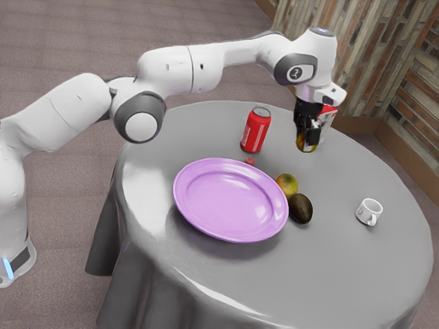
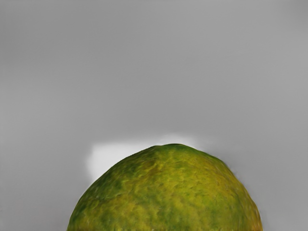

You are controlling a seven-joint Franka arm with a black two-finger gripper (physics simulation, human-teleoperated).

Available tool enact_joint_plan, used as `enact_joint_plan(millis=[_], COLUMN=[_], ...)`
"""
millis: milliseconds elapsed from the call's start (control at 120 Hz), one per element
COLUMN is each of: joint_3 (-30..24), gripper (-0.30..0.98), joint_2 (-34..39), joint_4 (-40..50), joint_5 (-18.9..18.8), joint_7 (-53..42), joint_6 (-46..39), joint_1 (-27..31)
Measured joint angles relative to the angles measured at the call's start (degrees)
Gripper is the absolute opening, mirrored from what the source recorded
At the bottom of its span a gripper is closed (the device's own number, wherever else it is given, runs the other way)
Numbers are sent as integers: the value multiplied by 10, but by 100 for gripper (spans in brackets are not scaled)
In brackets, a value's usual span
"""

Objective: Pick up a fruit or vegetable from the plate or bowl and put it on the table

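My gripper (image 1: 309,133) points down beyond the plate, toward the exterior view's right, shut on a yellow-green fruit (image 1: 304,142). In the wrist view the same fruit (image 2: 168,192) looms large at the lower edge, rough-skinned and green-yellow. The fruit appears above the grey table (image 1: 343,260); any gap under it is hard to judge. A purple plate (image 1: 230,202) lies on the table. Close by the plate's rim are another yellow-green fruit (image 1: 287,184), a dark avocado (image 1: 300,208) and a small red fruit (image 1: 249,162).
A red can (image 1: 256,130) stands between the plate and the table's far edge. Behind my gripper is a red and white container (image 1: 326,123). A white mug (image 1: 369,211) sits toward the exterior view's right. Wood-panelled walls (image 1: 370,62) rise beyond the table.
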State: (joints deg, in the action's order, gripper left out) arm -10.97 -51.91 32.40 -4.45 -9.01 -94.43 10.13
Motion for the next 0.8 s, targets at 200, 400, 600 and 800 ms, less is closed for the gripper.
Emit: enact_joint_plan(millis=[200,400,600,800], joint_3=[-4,-4,-2,34], gripper=[32,36,61,67], joint_2=[-24,-38,-40,294], joint_4=[-21,-20,-18,414], joint_5=[-2,0,24,38], joint_7=[-23,-39,-54,-41], joint_6=[0,0,2,3], joint_1=[3,8,16,-14])
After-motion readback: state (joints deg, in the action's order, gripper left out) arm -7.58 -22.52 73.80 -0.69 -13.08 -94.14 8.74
